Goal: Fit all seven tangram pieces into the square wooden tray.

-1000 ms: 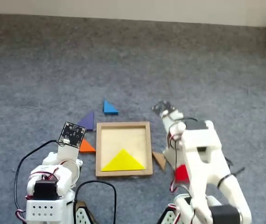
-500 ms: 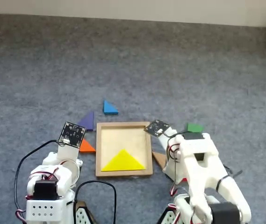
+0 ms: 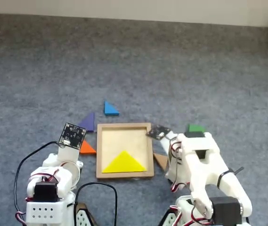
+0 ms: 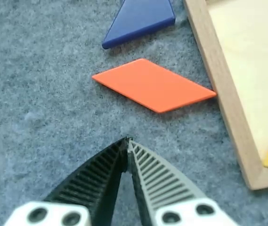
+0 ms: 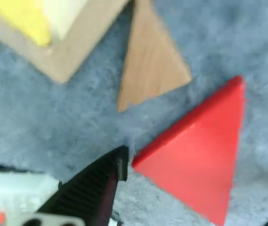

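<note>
Right arm [image 3: 197, 155] swung back from beyond the square wooden tray [image 3: 124, 126]. Its jaws, spread wide, now straddle the flat red triangle [image 5: 195, 141] on the carpet, just past the tan wooden triangle [image 5: 152, 61] beside the tray. Left arm's [image 3: 53, 176] jaws are pinched together, farther off.

A yellow triangle [image 3: 123, 162], orange parallelogram [image 4: 153, 85], red triangle [image 5: 199, 146], green piece [image 3: 196, 128], blue triangle [image 3: 110, 108], pale wooden tray [image 3: 124, 125], speckled grey carpet [image 3: 171, 61].
</note>
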